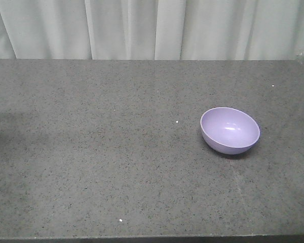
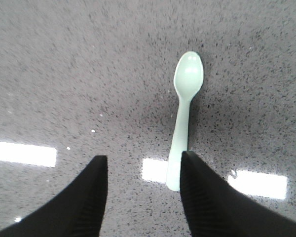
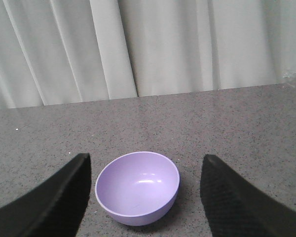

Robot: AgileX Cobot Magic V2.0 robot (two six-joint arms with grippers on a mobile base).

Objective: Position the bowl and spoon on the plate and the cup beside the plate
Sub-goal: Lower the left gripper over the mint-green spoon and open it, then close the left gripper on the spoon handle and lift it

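Spreading wide, the jaws of the left gripper (image 2: 144, 157) hold nothing. Its two black fingers (image 2: 89, 197) enter from the near edge of the left wrist view. The spoon (image 2: 185, 108), pale mint green, lies flat on the table (image 2: 64, 74) between them. Its handle end sits just beside the inner edge of the right-hand finger, though contact cannot be told. Its rounded head points away to the far side, bowl side up. Bright rectangular patches of reflected light (image 2: 22, 154) show on the speckled grey surface near the fingers.

The jaws of the right gripper (image 3: 145, 158) are also wide apart and hold nothing. In the right wrist view, the lavender bowl (image 3: 137, 187) stands upright on the table between the two dark fingers (image 3: 227, 197), apart from both. Its inside is smooth and bare.

From the front view, the bowl (image 1: 230, 130) sits on the right part of the table, about midway between the near and far edges. A pale pleated curtain (image 1: 142, 28) hangs behind the far edge of the table.
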